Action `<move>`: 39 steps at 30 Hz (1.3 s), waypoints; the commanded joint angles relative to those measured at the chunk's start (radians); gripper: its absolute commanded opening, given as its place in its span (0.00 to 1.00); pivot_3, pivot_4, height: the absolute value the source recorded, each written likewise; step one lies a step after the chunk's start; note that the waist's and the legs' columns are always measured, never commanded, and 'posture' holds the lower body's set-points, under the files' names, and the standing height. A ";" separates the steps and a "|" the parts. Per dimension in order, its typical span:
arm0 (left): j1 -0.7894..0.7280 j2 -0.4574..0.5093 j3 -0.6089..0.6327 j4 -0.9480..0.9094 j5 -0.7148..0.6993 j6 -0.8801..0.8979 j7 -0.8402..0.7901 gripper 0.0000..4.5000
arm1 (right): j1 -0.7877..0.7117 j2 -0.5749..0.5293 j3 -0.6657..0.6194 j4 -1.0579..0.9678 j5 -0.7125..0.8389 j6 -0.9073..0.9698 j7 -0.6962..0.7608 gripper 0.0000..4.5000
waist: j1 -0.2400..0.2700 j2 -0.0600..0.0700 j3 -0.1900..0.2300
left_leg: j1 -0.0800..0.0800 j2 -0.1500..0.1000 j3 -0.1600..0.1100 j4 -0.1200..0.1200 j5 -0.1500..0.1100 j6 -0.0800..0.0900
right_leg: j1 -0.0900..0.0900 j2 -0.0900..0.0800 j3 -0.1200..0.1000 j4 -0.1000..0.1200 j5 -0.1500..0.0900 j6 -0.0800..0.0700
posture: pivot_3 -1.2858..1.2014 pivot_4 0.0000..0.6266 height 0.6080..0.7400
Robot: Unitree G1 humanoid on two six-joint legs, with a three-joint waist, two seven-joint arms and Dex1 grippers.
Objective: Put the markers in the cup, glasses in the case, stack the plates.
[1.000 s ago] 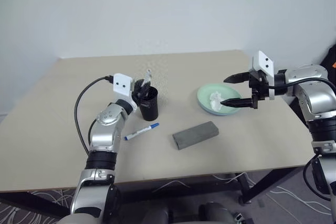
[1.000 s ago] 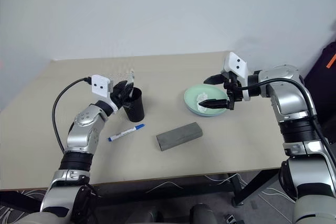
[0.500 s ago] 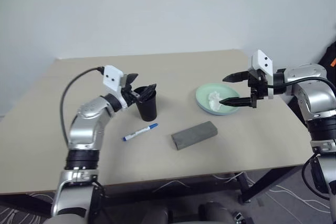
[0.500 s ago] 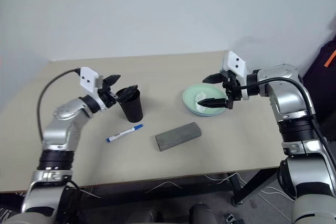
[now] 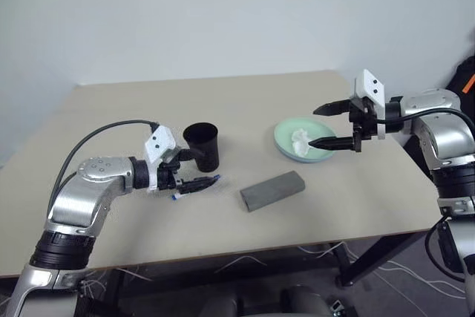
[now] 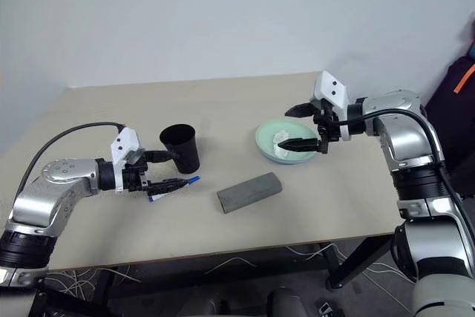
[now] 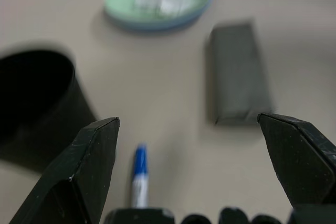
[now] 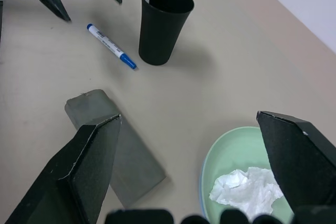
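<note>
The left claw (image 5: 194,171), spread wide, sits low over the blue marker (image 8: 111,46) beside the black cup (image 5: 201,145). The grey case (image 5: 272,190) lies shut mid-bench (image 5: 334,206). The right claw (image 5: 331,124), also released, hovers over the green plate (image 5: 286,137) holding a crumpled tissue (image 5: 300,139).

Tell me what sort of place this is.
Probably a lab or office test room: a plain beige table against a bare white wall, loose cables on the carpeted floor beneath.
</note>
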 commanded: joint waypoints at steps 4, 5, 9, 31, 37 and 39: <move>-0.061 0.017 -0.076 0.111 0.144 -0.027 0.026 0.99 | -0.030 0.004 -0.017 -0.016 0.009 -0.006 -0.010 1.00 | 0.001 0.000 0.000 | -0.001 0.000 0.000 -0.001 0.000 0.000 | -0.001 0.000 0.000 0.000 0.000 0.000 | 0.52 0.00 0.90; -0.075 0.013 -0.086 0.127 0.157 -0.030 0.024 0.99 | -0.029 0.005 -0.016 -0.016 0.009 -0.006 -0.012 1.00 | 0.003 0.000 0.000 | -0.001 0.000 0.000 -0.001 0.000 0.000 | -0.001 0.000 0.000 0.000 0.000 0.000 | 0.52 0.00 0.90; -0.146 -0.013 -0.122 0.184 0.183 -0.046 -0.010 0.99 | -0.024 0.010 -0.016 -0.021 0.009 -0.005 -0.016 1.00 | 0.010 0.000 0.000 | -0.002 -0.001 0.000 0.000 0.000 0.000 | -0.001 -0.001 0.000 -0.001 0.000 0.000 | 0.52 0.00 0.90; -0.342 -0.106 -0.255 0.509 0.370 -0.207 -0.143 0.99 | 0.010 0.004 -0.039 -0.090 0.030 0.019 -0.045 1.00 | 0.011 0.000 0.000 | -0.002 -0.001 0.001 0.000 0.000 0.000 | -0.001 -0.001 0.000 0.000 0.000 0.000 | 0.52 0.00 0.90; -0.338 -0.115 -0.255 0.508 0.382 -0.194 -0.154 0.86 | 0.011 0.003 -0.040 -0.094 0.029 0.019 -0.045 1.00 | 0.011 0.000 0.000 | -0.002 -0.001 0.001 0.000 0.000 0.000 | -0.001 -0.001 0.000 0.000 0.000 0.000 | 0.52 0.00 0.90; -0.332 -0.114 -0.256 0.503 0.386 -0.188 -0.159 0.71 | 0.011 0.002 -0.040 -0.095 0.029 0.020 -0.044 1.00 | 0.011 0.000 0.000 | -0.002 -0.001 0.001 0.000 0.000 0.000 | -0.001 -0.001 0.000 0.000 0.000 0.000 | 0.52 0.00 0.90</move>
